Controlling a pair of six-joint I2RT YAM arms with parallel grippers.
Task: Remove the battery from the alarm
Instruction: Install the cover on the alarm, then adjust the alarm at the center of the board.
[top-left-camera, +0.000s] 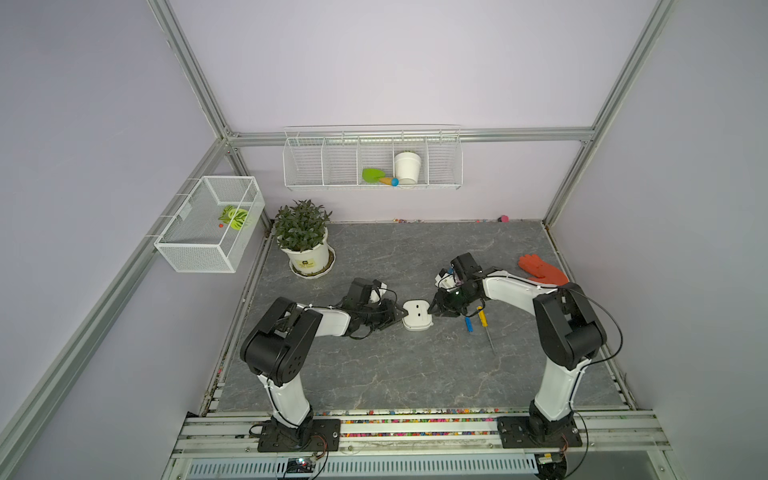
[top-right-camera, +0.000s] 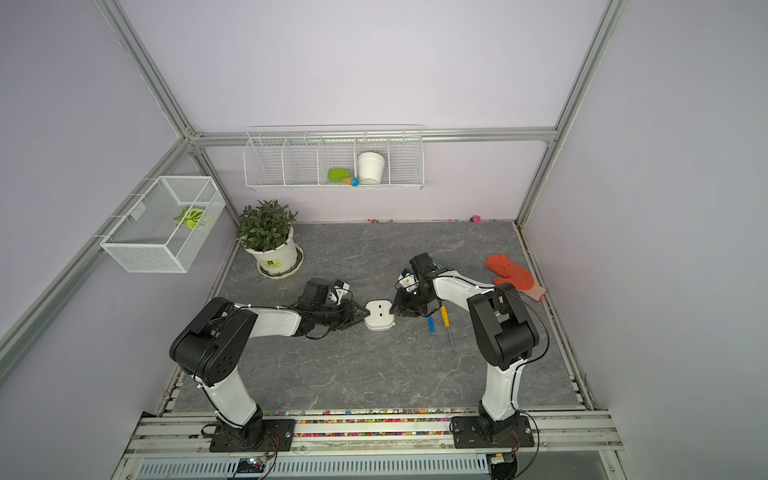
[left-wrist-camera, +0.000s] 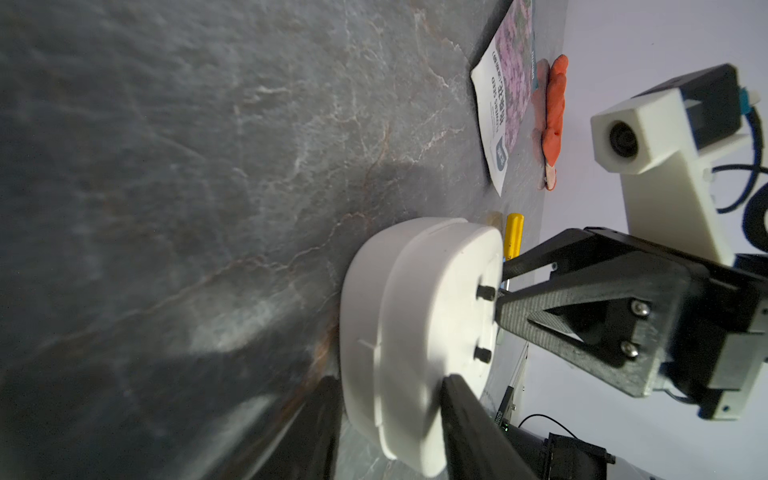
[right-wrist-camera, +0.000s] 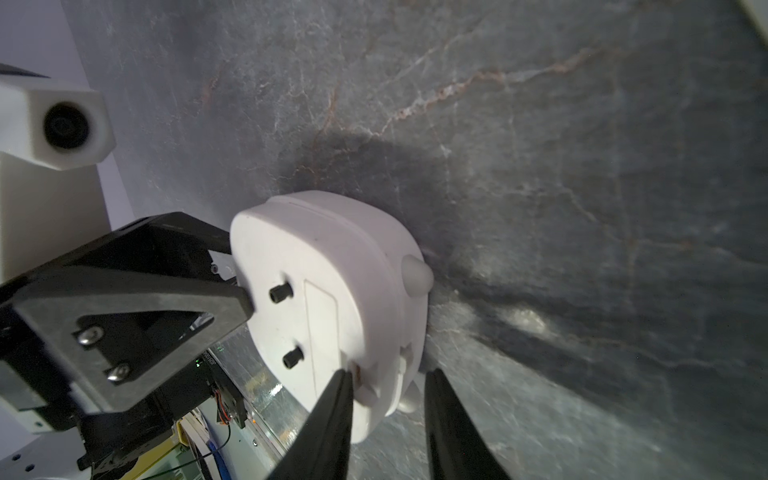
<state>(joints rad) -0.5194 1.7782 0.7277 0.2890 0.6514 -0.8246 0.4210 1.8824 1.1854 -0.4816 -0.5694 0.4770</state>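
Note:
The alarm (top-left-camera: 417, 316) (top-right-camera: 379, 316) is a white rounded-square clock, back side up, at the middle of the grey table between both arms. My left gripper (top-left-camera: 401, 316) (left-wrist-camera: 390, 382) is shut on its left edge, one finger under it and one on its back (left-wrist-camera: 415, 332). My right gripper (top-left-camera: 433, 309) (right-wrist-camera: 388, 374) straddles and pinches the opposite edge (right-wrist-camera: 332, 282), beside the rectangular cover panel and two black knobs. The battery (top-left-camera: 468, 324) (top-right-camera: 431, 324), a small blue cylinder, lies on the table to the right of the alarm, under my right wrist.
A yellow-handled screwdriver (top-left-camera: 482, 316) (left-wrist-camera: 513, 237) lies right beside the battery. An orange glove (top-left-camera: 542, 270) lies at the far right, and a seed packet (left-wrist-camera: 505, 95) behind my right gripper. A potted plant (top-left-camera: 305, 241) stands back left. A wire shelf (top-left-camera: 372, 185) and a mesh basket (top-left-camera: 210, 253) hang on the walls.

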